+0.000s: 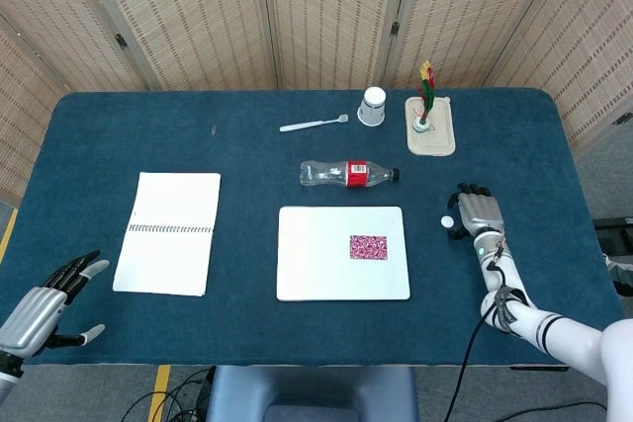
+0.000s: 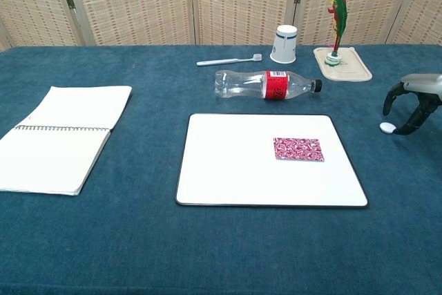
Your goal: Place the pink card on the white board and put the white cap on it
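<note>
Over white cap point(image 2: 388, 127): right hand point(image 2: 414, 101).

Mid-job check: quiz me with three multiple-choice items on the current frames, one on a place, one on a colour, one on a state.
1. Where does the pink card lie?
A. on the white board
B. on the notebook
C. on the tray

2. What colour is the label on the bottle?
A. blue
B. red
C. green

3. What is the state of the white cap?
A. lying on the cloth beside the right hand
B. resting on the card
C. screwed on the bottle

Answers: 1 A, the card sits on the board's right part. 2 B, the band is red. 3 A, the cap lies on the blue cloth at the fingertips.
</note>
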